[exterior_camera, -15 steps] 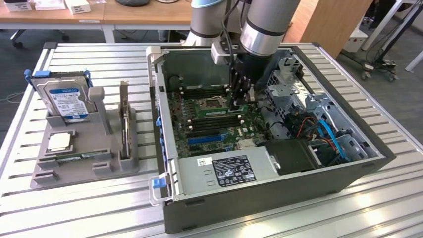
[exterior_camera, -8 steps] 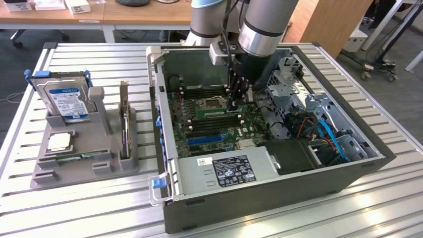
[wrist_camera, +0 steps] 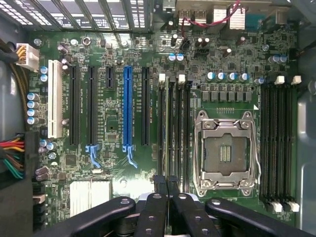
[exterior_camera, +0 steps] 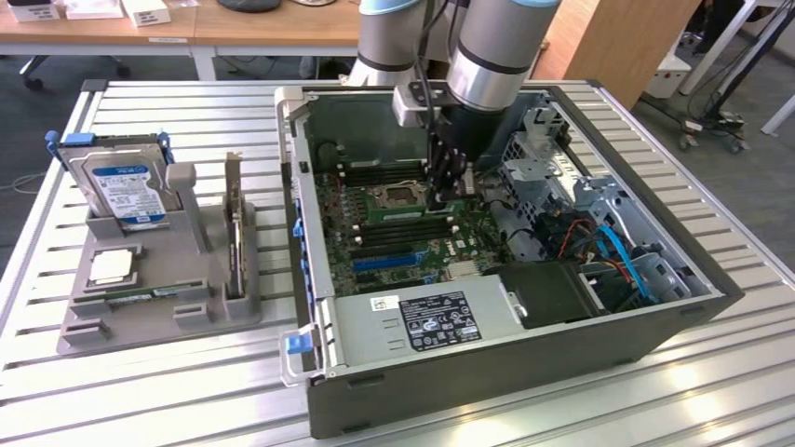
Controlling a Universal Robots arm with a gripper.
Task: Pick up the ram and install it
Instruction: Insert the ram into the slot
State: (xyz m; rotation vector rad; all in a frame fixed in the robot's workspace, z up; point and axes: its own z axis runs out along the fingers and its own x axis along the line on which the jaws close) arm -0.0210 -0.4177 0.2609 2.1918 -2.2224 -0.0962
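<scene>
The fingers (wrist_camera: 160, 190) are pressed together tip to tip, with the ram held edge-on between them. They hang inside the open computer case (exterior_camera: 497, 372), low over the motherboard (wrist_camera: 111, 148). In the exterior view the dark fingers (exterior_camera: 442, 179) reach straight down from the arm (exterior_camera: 491, 56).

Their tips sit at one end of a bank of black memory slots (wrist_camera: 172, 128), which runs straight away from them. The silver processor socket (wrist_camera: 224, 150) lies just to one side of that bank. A long blue slot (wrist_camera: 128, 108) lies to the other side, a little farther from the fingers.

A second ram (exterior_camera: 147, 295) stick is well apart from the fingers — outside the case, off to the exterior view's left of them. That second stick lies flat in a groove at the near edge of a grey holder (exterior_camera: 137, 321) on the bench (exterior_camera: 149, 391). It is a thin green stick with dark chips, and nothing touches it.

The same holder carries a blue-labelled hard drive (exterior_camera: 125, 191) standing upright at the back. An expansion card (exterior_camera: 234, 233) stands on edge on the side nearer the fingers — between the second stick and the case wall.
</scene>
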